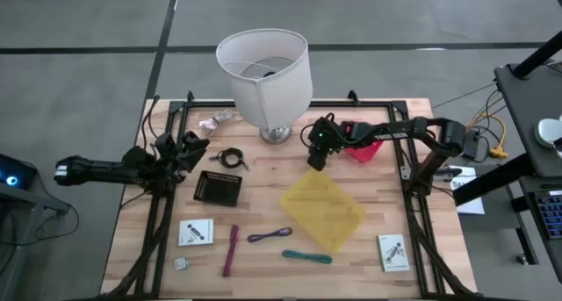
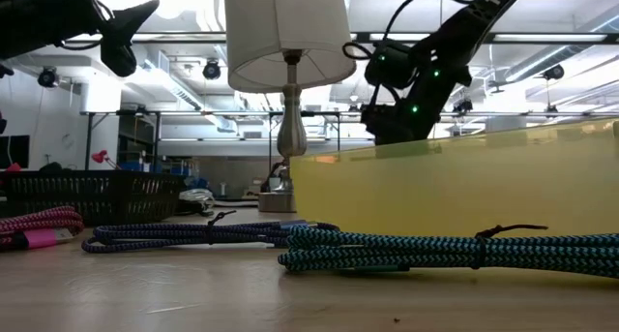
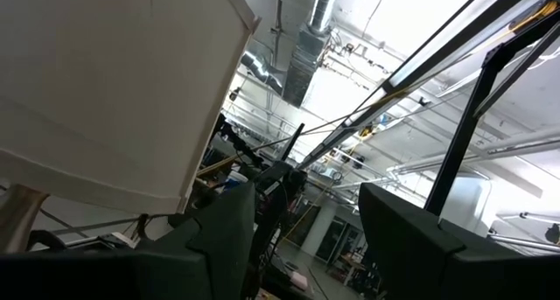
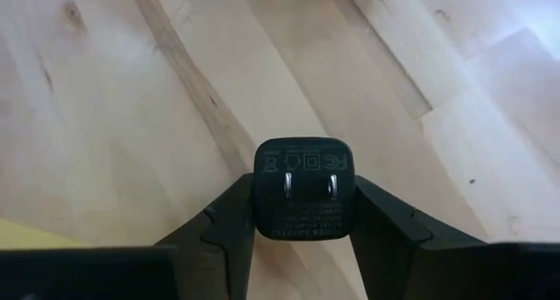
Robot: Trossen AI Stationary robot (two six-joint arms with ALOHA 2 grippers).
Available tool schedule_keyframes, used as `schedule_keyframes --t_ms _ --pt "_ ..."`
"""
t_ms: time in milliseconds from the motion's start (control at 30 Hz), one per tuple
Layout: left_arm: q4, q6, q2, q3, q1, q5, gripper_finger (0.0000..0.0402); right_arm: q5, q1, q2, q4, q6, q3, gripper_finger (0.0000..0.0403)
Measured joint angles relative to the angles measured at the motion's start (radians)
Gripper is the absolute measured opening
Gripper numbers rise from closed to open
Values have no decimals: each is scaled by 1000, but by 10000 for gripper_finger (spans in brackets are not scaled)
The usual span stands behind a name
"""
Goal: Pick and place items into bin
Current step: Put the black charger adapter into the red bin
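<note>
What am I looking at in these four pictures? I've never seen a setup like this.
Two robot arms work at a wooden table. One picture looks down from above, one looks across the tabletop, and one comes from each arm's wrist. The right gripper holds a black plug cube near the yellow bin. The left gripper waits open at the table's left edge. A lamp, colored cables and white packets lie around.
</note>
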Motion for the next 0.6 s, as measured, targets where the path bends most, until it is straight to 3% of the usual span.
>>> schedule_keyframes --t_ms 600 --pt "0 0 -1 -1 0 0 190 0 14 -269 -122 93 1 138"
